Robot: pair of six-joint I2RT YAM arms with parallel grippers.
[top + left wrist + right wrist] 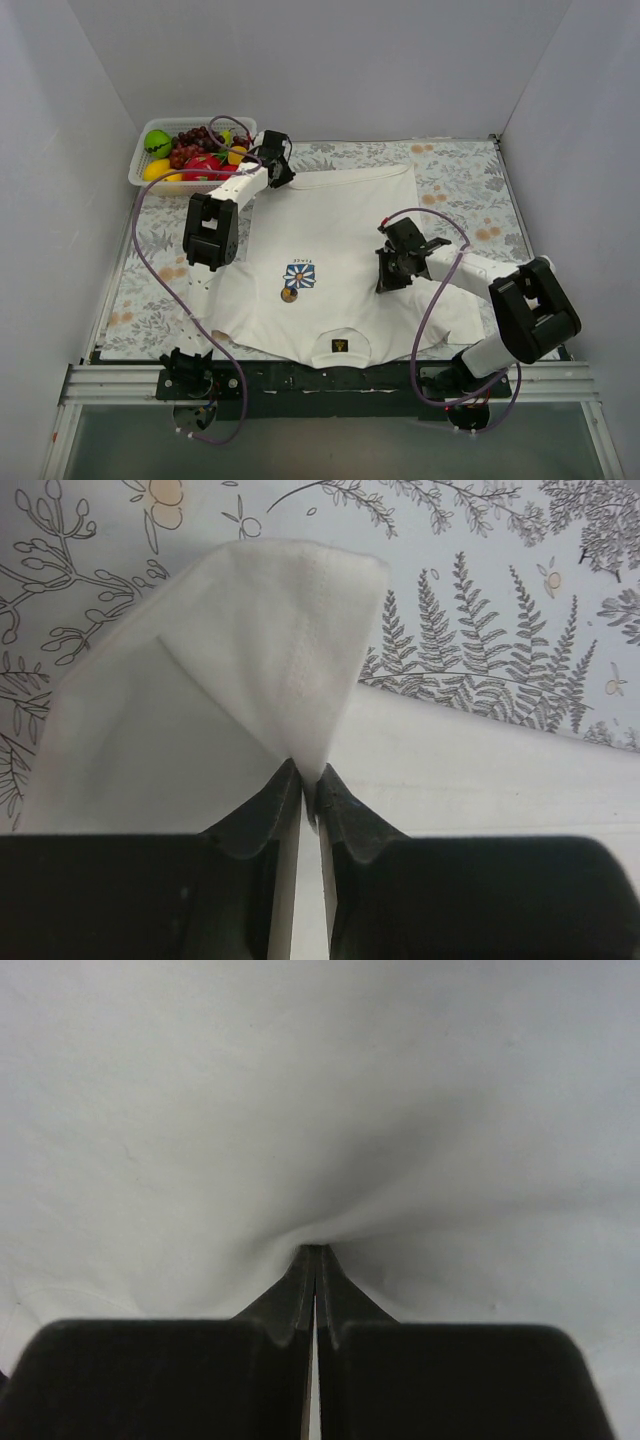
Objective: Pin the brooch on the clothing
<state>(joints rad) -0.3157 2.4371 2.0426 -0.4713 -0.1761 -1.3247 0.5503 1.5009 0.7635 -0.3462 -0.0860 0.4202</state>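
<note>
The white T-shirt point(345, 225) lies spread on the table, collar and dark neck label point(340, 346) towards me. The brooch point(289, 294), a tiny dark gold disc, sits on the chest just below the blue-and-white daisy print point(299, 275). My left gripper point(273, 170) is at the shirt's far left hem corner. In the left wrist view it point(308, 778) is shut on a lifted fold of the white fabric point(240, 670). My right gripper point(387, 278) is at the shirt's right side. In the right wrist view it point(316, 1252) is shut on puckered cloth point(300, 1110).
A white basket point(140, 166) of fruit stands at the back left, right beside my left gripper. The floral tablecloth point(460, 180) shows around the shirt. White walls close in the left, back and right. A metal rail point(330, 385) runs along the near edge.
</note>
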